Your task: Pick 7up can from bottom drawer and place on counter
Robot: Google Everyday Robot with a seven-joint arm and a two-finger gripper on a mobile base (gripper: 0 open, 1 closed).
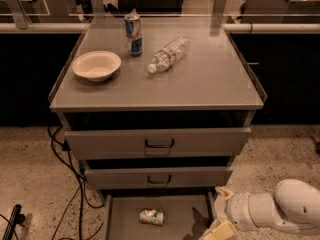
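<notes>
1. My arm [295,211] is a smooth, rounded white shell, with darker seams at the wrist.
2. My gripper [216,213], low at the right, has two pale cream fingers [223,230], spread apart.
</notes>
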